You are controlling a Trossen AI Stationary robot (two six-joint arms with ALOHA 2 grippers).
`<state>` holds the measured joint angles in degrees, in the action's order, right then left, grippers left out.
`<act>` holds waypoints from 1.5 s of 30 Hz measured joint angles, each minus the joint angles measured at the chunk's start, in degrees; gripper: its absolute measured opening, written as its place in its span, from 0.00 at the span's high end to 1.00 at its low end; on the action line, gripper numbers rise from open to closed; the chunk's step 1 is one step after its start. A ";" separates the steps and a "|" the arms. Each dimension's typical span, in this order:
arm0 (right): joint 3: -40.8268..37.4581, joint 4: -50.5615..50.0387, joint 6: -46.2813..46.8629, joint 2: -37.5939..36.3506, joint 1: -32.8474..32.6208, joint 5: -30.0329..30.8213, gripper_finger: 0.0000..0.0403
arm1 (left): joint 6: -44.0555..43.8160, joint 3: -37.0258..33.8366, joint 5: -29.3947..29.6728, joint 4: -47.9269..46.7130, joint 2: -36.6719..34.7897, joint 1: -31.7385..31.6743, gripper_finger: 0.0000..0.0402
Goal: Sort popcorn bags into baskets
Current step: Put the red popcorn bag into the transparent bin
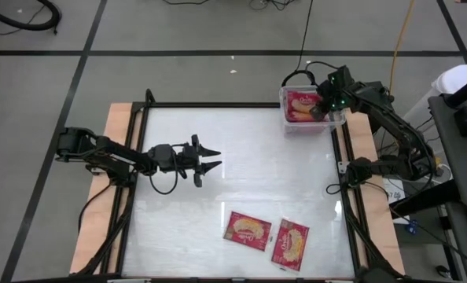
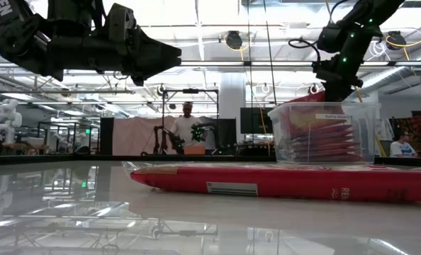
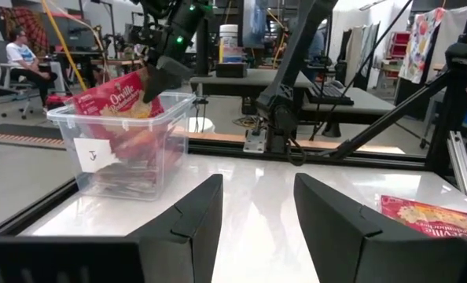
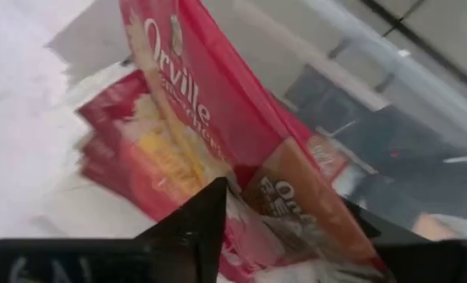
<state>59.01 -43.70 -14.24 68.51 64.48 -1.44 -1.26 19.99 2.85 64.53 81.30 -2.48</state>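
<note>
**Right end effector releases a popcorn bag at the bin while two bags lie on the table**

Nearest the low camera, a red popcorn bag [image 2: 267,183] lies flat on the glossy table [image 2: 90,212], its long edge and a white label facing the lens. From above it is one of two loose bags at the near edge of the table [image 1: 241,157]: one bag [image 1: 247,230] and a second bag [image 1: 290,244] just beside it, both face up and slightly angled, corners close together.

The clear plastic bin [image 1: 306,124] sits at the far right corner of the table. Several red bags are stacked inside it, visible through its wall in the low view [image 2: 324,134]. The right end effector [image 1: 321,106] is over the bin's rim, its fingers opening to release a popcorn bag [image 4: 210,134] that stands tilted, part in the bin and part above its rim. The left wrist view shows the same bag [image 3: 112,101] leaning above the rim of the bin [image 3: 123,149].

The left end effector [image 1: 206,159] hovers above the middle left of the table, well apart from every bag, with its fingers spread apart and nothing between them. In the left wrist view, one loose bag [image 3: 434,218] shows off to the side on the table
</note>
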 joint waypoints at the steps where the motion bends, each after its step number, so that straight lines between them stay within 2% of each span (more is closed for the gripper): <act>1: -0.01 0.43 -0.01 0.00 -0.24 1.25 0.63 | 0.00 0.00 0.02 0.02 0.00 0.00 0.60; 13: -4.92 9.81 2.71 -0.02 -4.24 11.69 0.60 | -0.07 0.00 0.02 3.02 0.02 1.46 0.60; 17: -5.13 9.25 2.40 -0.56 -4.23 12.15 0.59 | -0.04 0.00 0.02 3.02 0.02 2.69 0.60; 28: -5.14 15.29 -0.69 -1.77 -4.34 16.57 0.39 | 0.92 0.02 0.04 3.85 0.02 3.34 0.60; 34: -5.14 17.40 0.11 -2.55 -7.63 22.38 0.37 | 0.79 0.04 0.04 3.88 0.00 3.37 0.60; 38: -5.16 19.60 1.21 -4.32 -11.55 19.14 0.40 | 0.91 0.04 0.04 3.44 0.02 3.37 0.60; 45: -5.17 19.53 13.70 -10.53 -23.01 4.44 0.44 | -0.39 0.04 0.15 2.02 0.02 6.12 0.60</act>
<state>53.84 -24.17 -0.54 57.98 41.46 3.00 -1.65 20.03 3.01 66.56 81.32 3.64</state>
